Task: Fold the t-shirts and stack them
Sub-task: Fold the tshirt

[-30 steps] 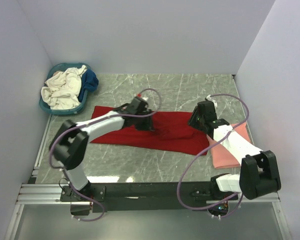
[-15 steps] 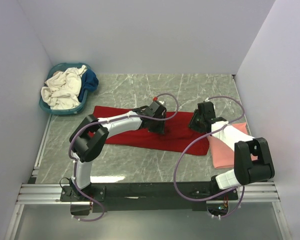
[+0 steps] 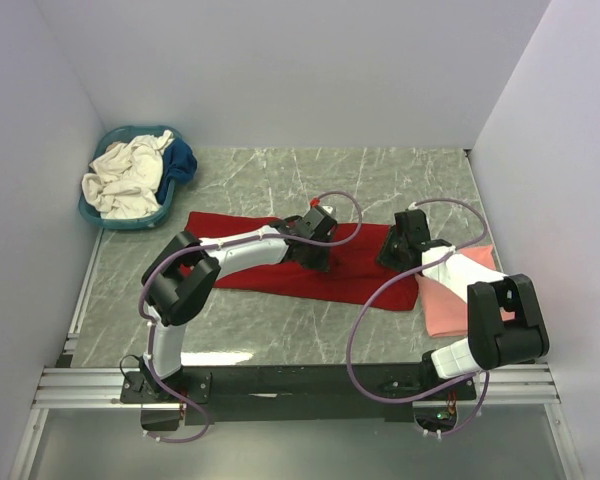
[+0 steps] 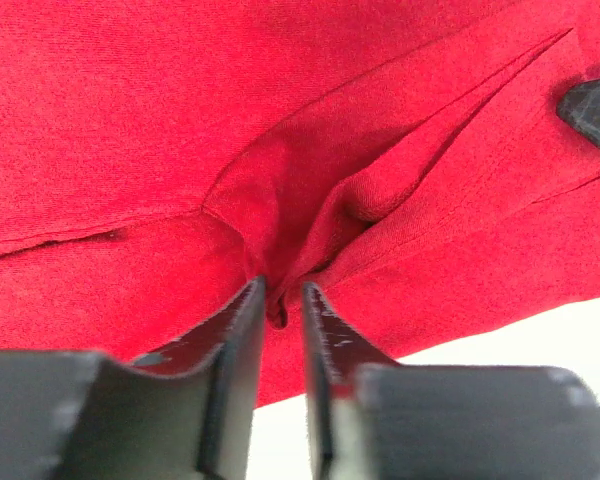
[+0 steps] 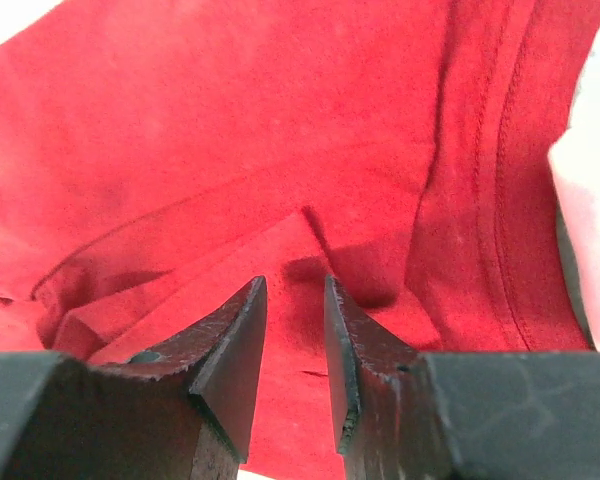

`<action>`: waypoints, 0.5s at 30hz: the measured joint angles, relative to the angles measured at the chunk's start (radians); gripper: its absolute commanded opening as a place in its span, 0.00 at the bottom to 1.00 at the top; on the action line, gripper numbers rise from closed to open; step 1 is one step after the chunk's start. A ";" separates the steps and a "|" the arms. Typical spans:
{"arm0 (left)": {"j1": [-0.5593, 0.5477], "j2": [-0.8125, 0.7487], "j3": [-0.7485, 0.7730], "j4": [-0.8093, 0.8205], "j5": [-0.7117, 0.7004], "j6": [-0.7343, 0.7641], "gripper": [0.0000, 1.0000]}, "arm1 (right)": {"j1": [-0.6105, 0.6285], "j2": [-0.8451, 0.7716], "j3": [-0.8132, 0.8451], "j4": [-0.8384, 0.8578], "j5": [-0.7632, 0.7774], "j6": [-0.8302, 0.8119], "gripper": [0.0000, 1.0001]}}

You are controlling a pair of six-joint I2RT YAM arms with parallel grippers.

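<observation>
Two sets of fingers work one deep red t-shirt (image 3: 250,272). From above, my left fingers (image 3: 318,258) and right fingers (image 3: 392,256) sit near each other on it, so pulling unevenly could drag or bunch it. The salmon pink t-shirt (image 3: 448,312) lies just right of my right fingers, and bare worktop (image 3: 280,335) opens behind both.

At the left wrist, my left fingers (image 4: 280,300) are closing on a raised ridge of red cloth (image 4: 130,100); so thin a pinch may slip.

At the right wrist, my right fingers (image 5: 292,300) stand slightly apart over the cloth (image 5: 180,130). Closing might catch two layers.

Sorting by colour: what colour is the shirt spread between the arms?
Deep red t-shirt, clearest in left wrist view.
</observation>
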 measured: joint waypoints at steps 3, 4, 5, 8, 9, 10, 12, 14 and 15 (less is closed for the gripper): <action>-0.004 0.000 0.000 0.000 -0.006 -0.001 0.16 | 0.000 0.000 -0.011 -0.001 0.000 0.000 0.37; -0.005 0.000 0.000 0.000 -0.008 0.001 0.13 | 0.000 0.000 -0.011 -0.001 0.000 0.000 0.37; -0.005 0.000 0.000 0.000 -0.008 0.001 0.09 | 0.000 0.000 -0.011 0.001 0.000 0.000 0.37; -0.006 0.000 0.000 -0.002 -0.014 0.001 0.01 | 0.000 -0.001 -0.011 0.001 0.008 0.000 0.37; -0.006 0.000 0.000 -0.003 -0.016 0.001 0.01 | -0.001 -0.002 -0.011 0.001 0.013 0.000 0.37; -0.006 0.000 0.000 -0.004 -0.016 0.002 0.01 | -0.001 -0.002 -0.011 0.001 0.017 0.000 0.37; -0.006 0.000 0.000 -0.009 -0.017 0.002 0.01 | -0.002 -0.003 -0.011 0.002 0.026 0.000 0.37; -0.006 0.000 0.000 -0.013 -0.019 0.002 0.01 | -0.002 -0.003 -0.011 0.002 0.030 0.000 0.37; -0.006 0.000 0.000 -0.016 -0.021 0.002 0.01 | -0.003 -0.003 -0.011 0.002 0.032 0.000 0.37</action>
